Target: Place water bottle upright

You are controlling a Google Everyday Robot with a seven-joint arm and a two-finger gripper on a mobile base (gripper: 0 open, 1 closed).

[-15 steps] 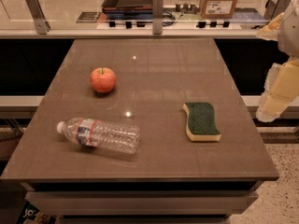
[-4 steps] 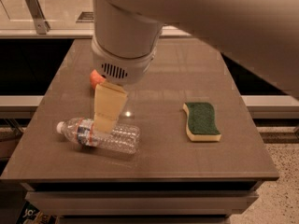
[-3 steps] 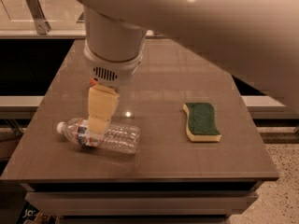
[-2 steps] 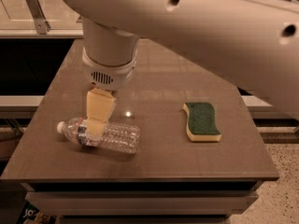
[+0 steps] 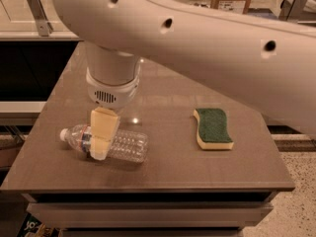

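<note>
The water bottle [image 5: 121,144] lies on its side at the front left of the brown table [image 5: 163,167], white cap pointing left. It is clear ribbed plastic with a red-and-blue label. My gripper [image 5: 98,149] hangs from the big white arm and reaches down onto the bottle's label end. One tan finger [image 5: 102,132] covers the label area. The other finger is hidden behind it.
A green-and-yellow sponge [image 5: 213,128] lies on the right side of the table. My white arm [image 5: 207,38] spans the upper view and hides the far part of the table. A counter with a metal bracket [image 5: 38,6] runs along the back left.
My arm has swung in from the right and come down over the bottle, shifting a little left and lower over the last second. The apple is now hidden behind the arm. The bottle has not moved.
</note>
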